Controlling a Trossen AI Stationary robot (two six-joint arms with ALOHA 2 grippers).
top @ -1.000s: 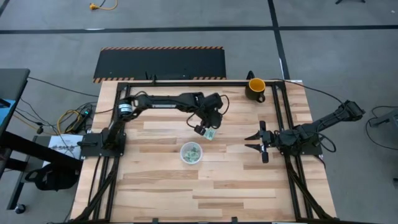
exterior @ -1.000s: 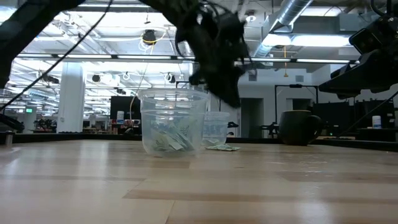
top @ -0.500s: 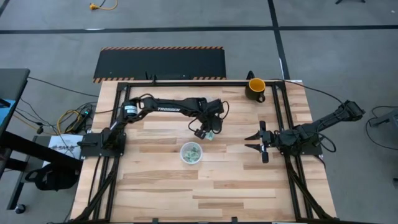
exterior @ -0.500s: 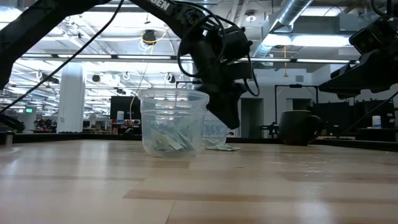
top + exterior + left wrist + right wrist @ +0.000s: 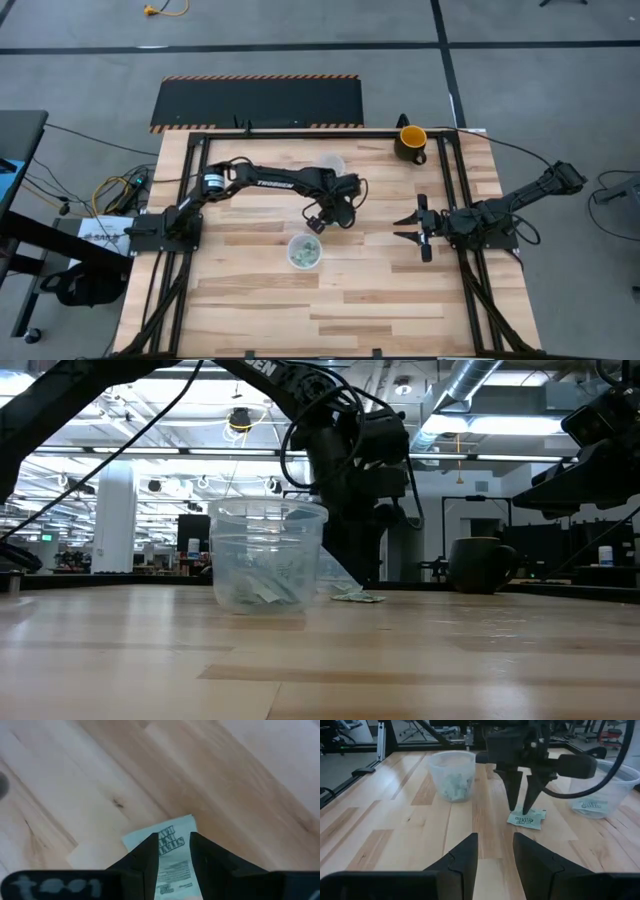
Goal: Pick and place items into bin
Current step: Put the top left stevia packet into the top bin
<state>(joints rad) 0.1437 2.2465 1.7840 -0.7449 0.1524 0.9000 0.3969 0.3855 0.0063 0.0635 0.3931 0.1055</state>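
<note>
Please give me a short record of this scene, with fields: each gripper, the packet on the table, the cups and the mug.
left gripper: jaws open, tips down over the packet
packet: pale green, flat on the table
right gripper: open, waiting at the table's right side
bin cup: clear, holds green packets
second cup: clear, a packet inside
mug: far edge
</note>
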